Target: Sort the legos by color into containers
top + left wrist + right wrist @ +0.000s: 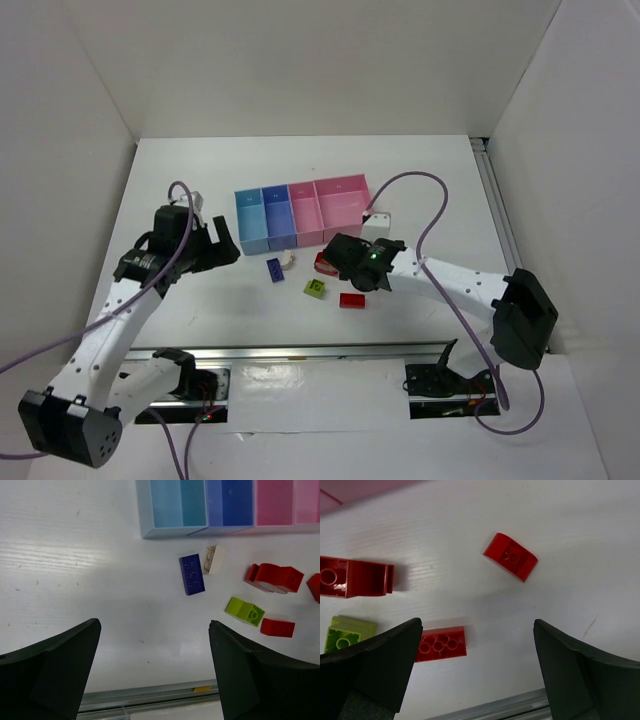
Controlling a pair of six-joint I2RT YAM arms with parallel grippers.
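The four joined bins stand mid-table: light blue, darker blue, pink and wide pink. In front of them lie a dark blue brick, a whitish one, a lime green one and red ones. My left gripper is open and empty, left of the bricks; its view shows the dark blue brick and the whitish brick. My right gripper is open and empty above the red bricks.
A small white box on my right gripper shows near the wide pink bin's front right corner. A metal rail runs along the table's near edge. White walls close in the table on three sides. A purple cable loops over the right arm.
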